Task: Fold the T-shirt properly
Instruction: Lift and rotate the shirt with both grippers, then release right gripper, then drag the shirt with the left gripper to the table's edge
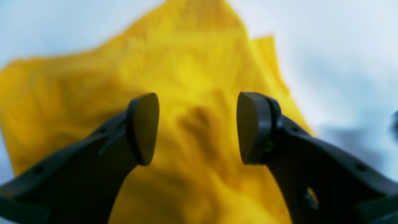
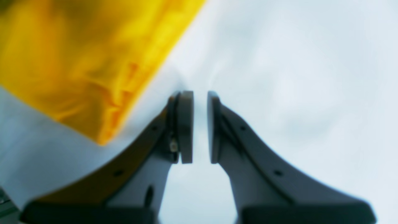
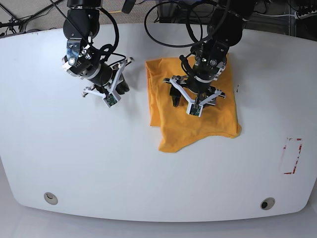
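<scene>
Looking soft, thin and light, the T-shirt (image 3: 198,111) lies partly folded on the white table (image 3: 74,158); I judge a hem corner best to pinch. Above it the left gripper (image 1: 197,127) hangs open, holding nothing. Beside it the right gripper (image 2: 200,127) is nearly closed, empty; cables (image 3: 168,20) lie behind.

Left gripper (image 1: 197,128) fingers apart; right gripper (image 2: 200,127) nearly closed.

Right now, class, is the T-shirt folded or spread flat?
Partly folded: the T-shirt lies as a compact, roughly rectangular block on the table, no sleeves spread out, edges uneven.
</scene>
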Robot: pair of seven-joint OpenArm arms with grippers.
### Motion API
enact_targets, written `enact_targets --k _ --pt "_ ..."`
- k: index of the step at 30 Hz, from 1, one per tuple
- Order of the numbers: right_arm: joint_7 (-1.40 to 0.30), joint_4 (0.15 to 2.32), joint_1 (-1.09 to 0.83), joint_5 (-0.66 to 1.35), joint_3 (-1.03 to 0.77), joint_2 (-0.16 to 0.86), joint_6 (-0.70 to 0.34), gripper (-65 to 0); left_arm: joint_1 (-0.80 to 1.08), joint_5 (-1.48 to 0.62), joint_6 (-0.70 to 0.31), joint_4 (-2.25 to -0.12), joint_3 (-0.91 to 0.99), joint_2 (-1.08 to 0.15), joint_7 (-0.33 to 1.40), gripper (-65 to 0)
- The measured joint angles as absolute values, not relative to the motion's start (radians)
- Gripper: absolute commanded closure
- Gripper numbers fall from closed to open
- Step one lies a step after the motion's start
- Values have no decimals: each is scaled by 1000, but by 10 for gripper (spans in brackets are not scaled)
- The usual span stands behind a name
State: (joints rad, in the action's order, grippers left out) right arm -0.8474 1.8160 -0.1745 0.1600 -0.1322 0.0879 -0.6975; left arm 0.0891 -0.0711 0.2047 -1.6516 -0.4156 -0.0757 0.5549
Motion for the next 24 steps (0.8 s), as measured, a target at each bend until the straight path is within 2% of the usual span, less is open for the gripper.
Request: enact_targets --k 5,11,15,17,21,24 --pt "-846 1812 -151 160 -156 94 -696 -73 86 -69 218 -1535 -410 -97 479 -372" --pt "-871 1812 -144 160 -222 109 -697 -73 75 -98 197 -1509 -405 -239 421 -372" --pt "-910 1813 -125 162 -260 108 -696 -73 105 -96 163 -1501 -324 -344 389 -372" --pt "-910 1813 -117 164 -273 107 -696 -73 114 -98 91 -1481 -257 -392 369 -372" --pt "-914 1840 -121 161 -283 109 -697 -73 156 -115 -153 -1434 -60 -466 365 -371" --pt "-914 1849 -120 161 -284 111 -697 -73 167 -136 -283 -1368 90 -510 367 -371"
